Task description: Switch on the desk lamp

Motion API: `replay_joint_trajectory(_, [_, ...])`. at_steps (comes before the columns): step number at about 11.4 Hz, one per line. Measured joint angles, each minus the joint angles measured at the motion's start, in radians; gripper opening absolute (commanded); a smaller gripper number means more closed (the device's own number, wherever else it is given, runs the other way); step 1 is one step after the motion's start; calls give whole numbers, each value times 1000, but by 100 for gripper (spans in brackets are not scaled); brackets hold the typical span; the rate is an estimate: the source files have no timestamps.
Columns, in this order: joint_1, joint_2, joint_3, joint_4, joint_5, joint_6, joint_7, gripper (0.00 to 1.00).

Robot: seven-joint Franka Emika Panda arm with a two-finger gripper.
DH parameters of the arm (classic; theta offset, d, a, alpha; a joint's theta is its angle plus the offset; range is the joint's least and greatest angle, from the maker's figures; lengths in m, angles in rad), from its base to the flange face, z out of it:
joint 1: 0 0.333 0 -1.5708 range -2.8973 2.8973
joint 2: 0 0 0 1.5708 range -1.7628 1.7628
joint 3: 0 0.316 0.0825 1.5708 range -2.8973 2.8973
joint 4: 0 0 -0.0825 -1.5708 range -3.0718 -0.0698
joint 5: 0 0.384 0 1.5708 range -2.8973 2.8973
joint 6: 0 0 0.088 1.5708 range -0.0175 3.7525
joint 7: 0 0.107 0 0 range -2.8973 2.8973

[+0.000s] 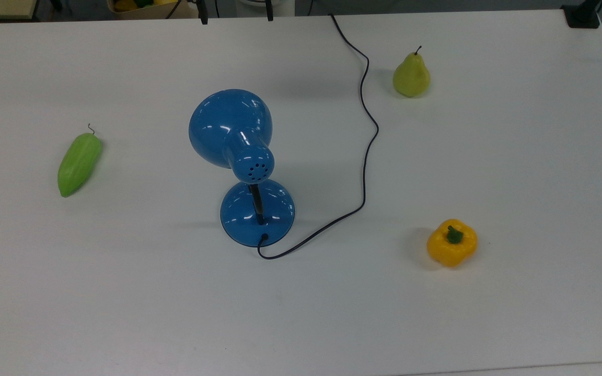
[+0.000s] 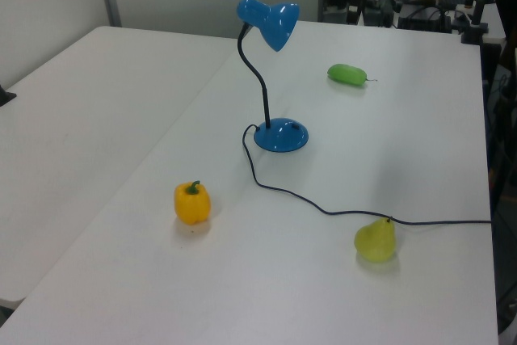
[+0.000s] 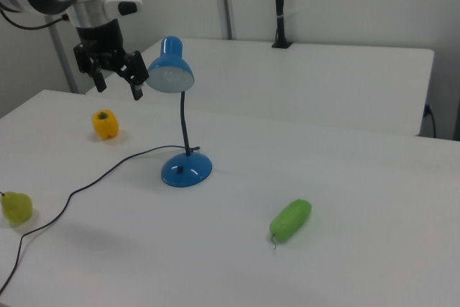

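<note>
Desk lamp [image 3: 178, 116] first, though my table [image 1: 515, 156] is the biggest thing on screen: white, broad, carrying everything. My gripper [image 3: 115, 85] hangs in the air with its two black fingers spread and nothing between them, seen in the right view. The lamp's shade sits just to the gripper's right there, at about the same height and not touching it; its round blue base [image 3: 186, 169] stands on the table well below and to the gripper's right. A thin black cord [image 1: 366, 151] snakes away from the base. Below the gripper lies a yellow pepper [image 3: 105, 124]. Farther down, to its left, sits a pear [image 3: 16, 207]. A green vegetable [image 3: 290, 220] lies far to its lower right.
</note>
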Motion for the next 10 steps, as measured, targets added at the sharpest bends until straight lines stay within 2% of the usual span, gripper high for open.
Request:
replay_joint_trajectory(1, [0, 0, 0, 0, 0, 0, -1, 93])
replay_joint_trajectory(5, [0, 0, 0, 0, 0, 0, -39, 58])
replay_joint_trajectory(6, [0, 0, 0, 0, 0, 0, -45, 52])
replay_joint_trajectory(7, [0, 0, 0, 0, 0, 0, -49, 37])
replay_joint_trajectory(9, [-1, 0, 0, 0, 0, 0, -52, 15])
replay_joint_trajectory(10, [-1, 0, 0, 0, 0, 0, -67, 10])
